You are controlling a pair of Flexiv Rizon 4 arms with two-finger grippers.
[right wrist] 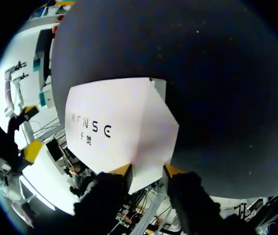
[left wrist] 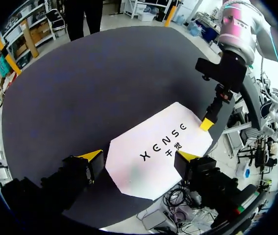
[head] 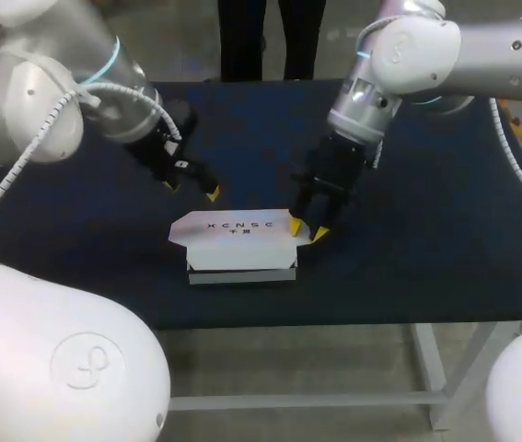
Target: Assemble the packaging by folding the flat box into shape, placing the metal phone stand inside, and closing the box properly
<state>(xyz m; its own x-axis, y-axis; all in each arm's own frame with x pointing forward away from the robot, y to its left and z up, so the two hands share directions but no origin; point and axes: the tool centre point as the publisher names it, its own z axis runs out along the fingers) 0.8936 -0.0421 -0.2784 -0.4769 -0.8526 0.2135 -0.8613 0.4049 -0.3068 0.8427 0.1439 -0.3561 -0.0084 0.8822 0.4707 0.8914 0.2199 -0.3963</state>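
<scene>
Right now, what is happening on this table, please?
Two robot arms work on a white box on the dark table. The box is only partly folded, and its lid's end flaps still stick out. The right gripper is at its right end; the left gripper hovers open near its left end. No phone stand is visible.

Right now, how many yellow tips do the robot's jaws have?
4. Two left fingertips hang wide apart just behind the white box, near its left end. Two right fingertips are at the box's right end. None look hidden.
</scene>
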